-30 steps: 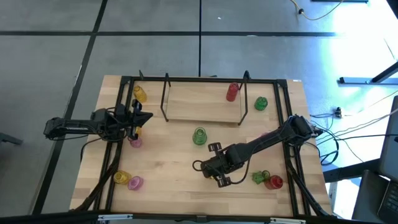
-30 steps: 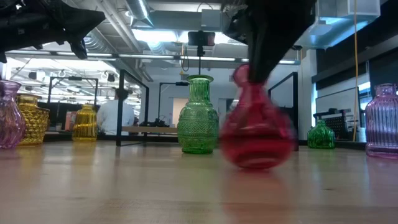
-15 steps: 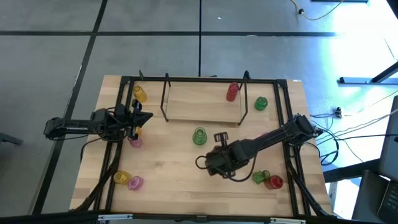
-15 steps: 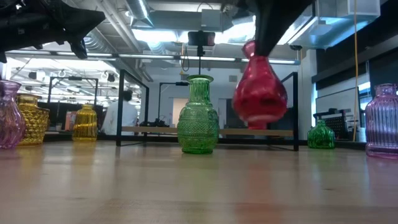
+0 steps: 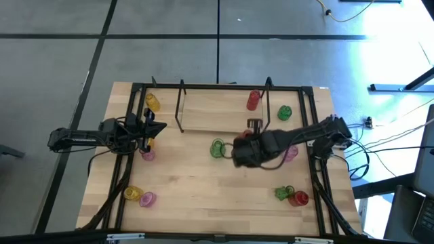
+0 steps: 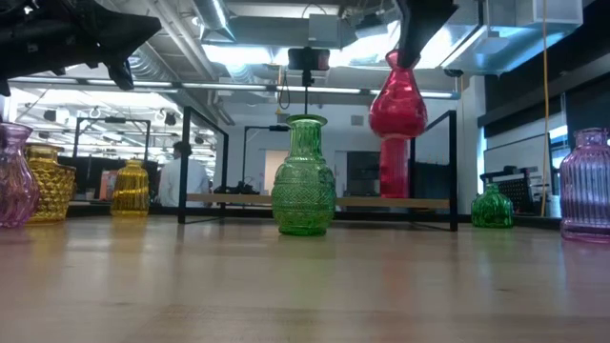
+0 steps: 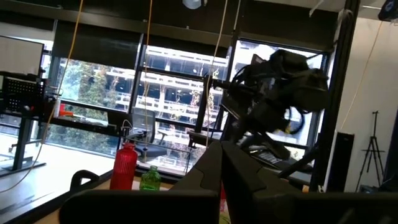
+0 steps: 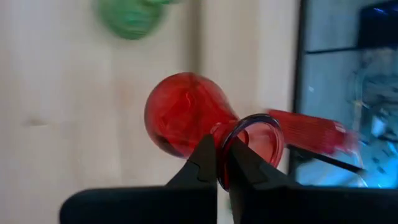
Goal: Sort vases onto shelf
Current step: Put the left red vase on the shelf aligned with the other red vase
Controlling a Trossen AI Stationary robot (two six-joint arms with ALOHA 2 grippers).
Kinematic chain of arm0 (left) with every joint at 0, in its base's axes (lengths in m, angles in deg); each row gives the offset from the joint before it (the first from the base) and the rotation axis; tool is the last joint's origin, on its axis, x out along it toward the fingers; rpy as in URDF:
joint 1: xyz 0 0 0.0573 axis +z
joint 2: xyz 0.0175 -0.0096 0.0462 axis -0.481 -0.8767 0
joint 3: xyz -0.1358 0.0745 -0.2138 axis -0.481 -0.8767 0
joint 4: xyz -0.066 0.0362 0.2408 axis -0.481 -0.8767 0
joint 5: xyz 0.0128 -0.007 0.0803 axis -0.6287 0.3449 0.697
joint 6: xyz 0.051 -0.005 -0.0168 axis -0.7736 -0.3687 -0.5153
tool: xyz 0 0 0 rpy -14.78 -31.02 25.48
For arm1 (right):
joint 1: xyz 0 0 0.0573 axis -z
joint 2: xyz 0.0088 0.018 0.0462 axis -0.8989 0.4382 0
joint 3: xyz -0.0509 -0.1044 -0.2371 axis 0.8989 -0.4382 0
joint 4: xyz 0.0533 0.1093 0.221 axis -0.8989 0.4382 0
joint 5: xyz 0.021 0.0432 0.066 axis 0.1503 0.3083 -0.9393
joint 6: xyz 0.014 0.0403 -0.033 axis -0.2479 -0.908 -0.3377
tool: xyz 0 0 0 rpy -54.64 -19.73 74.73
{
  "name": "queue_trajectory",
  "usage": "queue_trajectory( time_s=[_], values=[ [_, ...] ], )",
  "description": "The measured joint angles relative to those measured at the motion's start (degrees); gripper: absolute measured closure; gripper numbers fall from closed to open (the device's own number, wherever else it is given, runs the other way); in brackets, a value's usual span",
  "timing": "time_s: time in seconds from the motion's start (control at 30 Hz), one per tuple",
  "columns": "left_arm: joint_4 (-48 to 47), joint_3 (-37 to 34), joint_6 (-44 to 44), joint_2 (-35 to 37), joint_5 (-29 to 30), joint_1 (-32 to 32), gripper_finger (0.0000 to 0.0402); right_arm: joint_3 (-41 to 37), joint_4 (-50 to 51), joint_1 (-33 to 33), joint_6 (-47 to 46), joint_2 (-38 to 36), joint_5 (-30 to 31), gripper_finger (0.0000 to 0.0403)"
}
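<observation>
A red vase hangs in the air with my right gripper shut on its mouth, above the table between the green vase and the shelf. In the high view the arm covers this vase. Another red vase stands on its base on the shelf's right end. The green vase stands on its base on the table. My left gripper waits shut at the table's left side, holding nothing. My right gripper holds the red vase by the rim of its mouth. One finger looks to be inside the mouth and the other outside. The fingers come slanting down from above. The vase hangs below them, nearly upright, clear of the table.
More vases stand on the table: green right of the shelf, pink under the right arm, green and red near right, yellow far left, pink, yellow and pink near left.
My right gripper has risen and gone toward the far edge and the shelf, tipping further downward. The red vase, low by the tabletop and tilted a second ago, is now lifted well clear and hangs nearly upright.
</observation>
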Motion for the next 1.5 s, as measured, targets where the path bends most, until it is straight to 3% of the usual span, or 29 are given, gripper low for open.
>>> queue_trajectory(
  time_s=[0.17, 0.57, 0.9, 1.5],
  values=[
    [0.0, 0.0, 0.0, 0.0, 0.0, 0.0, 0.0400, 0.0, 2.1, 4.5, -0.5, -1.0, 4.9, 0.0403],
    [0.0, 0.0, 0.0, 0.0, 0.0, 0.0, 0.0400, -5.4, -1.4, 14.0, -1.7, -0.9, 5.7, 0.0403],
    [0.4, 0.0, 0.0, 0.0, 0.0, 0.0, 0.0400, -12.1, -6.7, 17.7, -1.4, -0.8, 4.6, 0.0403],
    [0.4, 0.0, 0.0, 0.0, 0.0, 0.0, 0.0400, -17.5, -13.1, 20.4, 2.4, -0.8, 2.1, 0.0401]
  ],
)
